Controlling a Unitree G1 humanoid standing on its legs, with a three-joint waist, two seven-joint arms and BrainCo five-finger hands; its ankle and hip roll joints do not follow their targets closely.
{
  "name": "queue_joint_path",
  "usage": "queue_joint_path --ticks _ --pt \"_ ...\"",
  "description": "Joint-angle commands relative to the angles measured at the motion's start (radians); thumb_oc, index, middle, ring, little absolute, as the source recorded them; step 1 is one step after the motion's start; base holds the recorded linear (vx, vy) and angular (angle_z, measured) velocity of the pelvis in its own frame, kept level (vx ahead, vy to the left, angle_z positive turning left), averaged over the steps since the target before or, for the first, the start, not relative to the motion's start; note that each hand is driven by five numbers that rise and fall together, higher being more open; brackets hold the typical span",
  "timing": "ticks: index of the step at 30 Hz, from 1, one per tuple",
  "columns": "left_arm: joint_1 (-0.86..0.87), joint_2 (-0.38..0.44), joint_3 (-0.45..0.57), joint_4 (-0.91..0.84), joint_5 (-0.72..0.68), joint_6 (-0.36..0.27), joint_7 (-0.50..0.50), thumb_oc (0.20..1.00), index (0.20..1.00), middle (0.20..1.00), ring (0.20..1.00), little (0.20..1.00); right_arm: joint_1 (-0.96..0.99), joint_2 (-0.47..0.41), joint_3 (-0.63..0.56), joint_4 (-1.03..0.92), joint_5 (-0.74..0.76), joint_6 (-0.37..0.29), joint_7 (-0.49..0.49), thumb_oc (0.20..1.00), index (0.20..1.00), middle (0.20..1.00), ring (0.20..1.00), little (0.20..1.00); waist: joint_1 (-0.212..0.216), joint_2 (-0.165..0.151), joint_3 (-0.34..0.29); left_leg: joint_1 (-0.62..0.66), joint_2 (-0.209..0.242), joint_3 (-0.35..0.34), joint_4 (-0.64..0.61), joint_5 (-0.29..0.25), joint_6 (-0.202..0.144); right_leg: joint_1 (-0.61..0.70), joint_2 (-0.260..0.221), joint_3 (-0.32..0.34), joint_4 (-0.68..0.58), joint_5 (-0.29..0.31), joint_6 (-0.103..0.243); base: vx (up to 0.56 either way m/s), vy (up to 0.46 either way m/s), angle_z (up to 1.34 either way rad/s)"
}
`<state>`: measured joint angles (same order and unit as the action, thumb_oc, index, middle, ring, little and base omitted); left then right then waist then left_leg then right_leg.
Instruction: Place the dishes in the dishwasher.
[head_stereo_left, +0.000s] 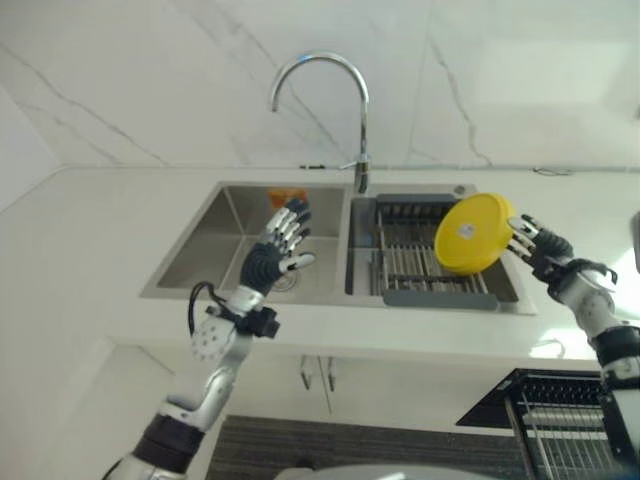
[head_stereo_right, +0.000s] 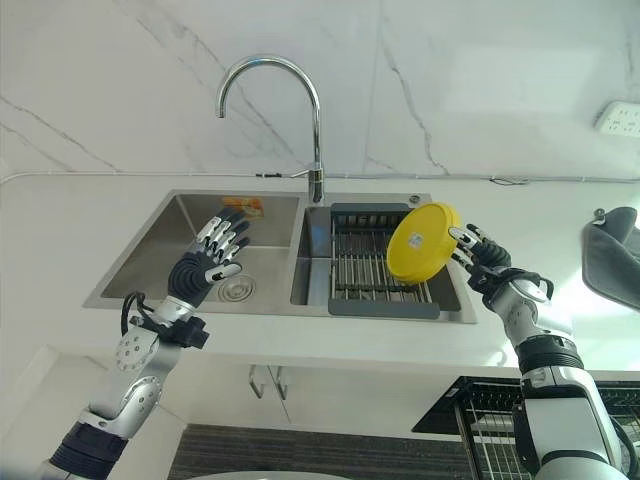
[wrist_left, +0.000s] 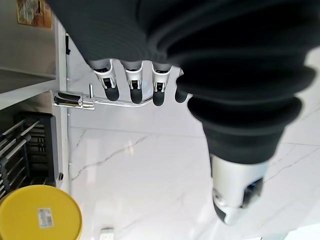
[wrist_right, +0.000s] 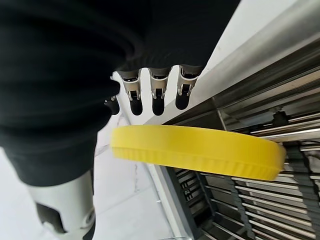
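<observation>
The right hand (head_stereo_right: 478, 256) is open at the yellow plate's rim, not yet gripping it, fingers on one side and thumb on the other. The plate is standing up on its edge, tilted, over the dish rack (head_stereo_right: 382, 270) in the right side of the sink (head_stereo_right: 180, 255). The dishwasher rack (head_stereo_right: 500, 428) is down low on the right, nearer this hand, so the plate has to go down that way. The left hand (head_stereo_right: 208, 258) is spread out, holding nothing, over the left side of the sink. The right wrist view is showing the plate's ridged edge.

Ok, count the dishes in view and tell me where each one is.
1. A yellow plate is beside the open right hand, tilted on edge above the drying rack in the right sink basin. Others may be hidden.
</observation>
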<state>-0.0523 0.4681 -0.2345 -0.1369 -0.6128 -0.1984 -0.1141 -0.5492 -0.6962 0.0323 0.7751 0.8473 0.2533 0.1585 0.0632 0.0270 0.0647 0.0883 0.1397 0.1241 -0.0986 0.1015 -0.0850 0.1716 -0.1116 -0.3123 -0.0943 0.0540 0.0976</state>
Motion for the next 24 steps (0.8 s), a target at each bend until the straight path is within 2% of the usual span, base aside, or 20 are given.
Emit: queue_joint_path --ticks 1,24 --pt "-0.115 0.035 -0.014 -0.014 -0.044 -0.053 0.015 1.000 1.000 1.000 1.000 1.000 -0.170 -0.062 0.038 0.037 0.042 -0.024 0.023 1.000 1.000 1.000 1.000 1.000 0.044 -0.041 0.011 0.061 0.051 0.016 0.011 -0.135 -0.044 0.011 -0.044 -0.027 0.007 -0.092 0.025 -0.02 0.009 0.05" --pt "-0.131 0.039 -0.022 -0.009 -0.049 -0.047 0.035 1.000 1.000 1.000 1.000 1.000 -0.213 -0.058 0.074 0.080 0.007 0.002 0.044 1.000 1.000 1.000 1.000 1.000 0.053 -0.042 0.015 0.059 0.043 0.007 0.011 -0.134 -0.043 0.016 -0.041 -0.037 0.007 -0.098 0.022 0.00 0.000 0.00"
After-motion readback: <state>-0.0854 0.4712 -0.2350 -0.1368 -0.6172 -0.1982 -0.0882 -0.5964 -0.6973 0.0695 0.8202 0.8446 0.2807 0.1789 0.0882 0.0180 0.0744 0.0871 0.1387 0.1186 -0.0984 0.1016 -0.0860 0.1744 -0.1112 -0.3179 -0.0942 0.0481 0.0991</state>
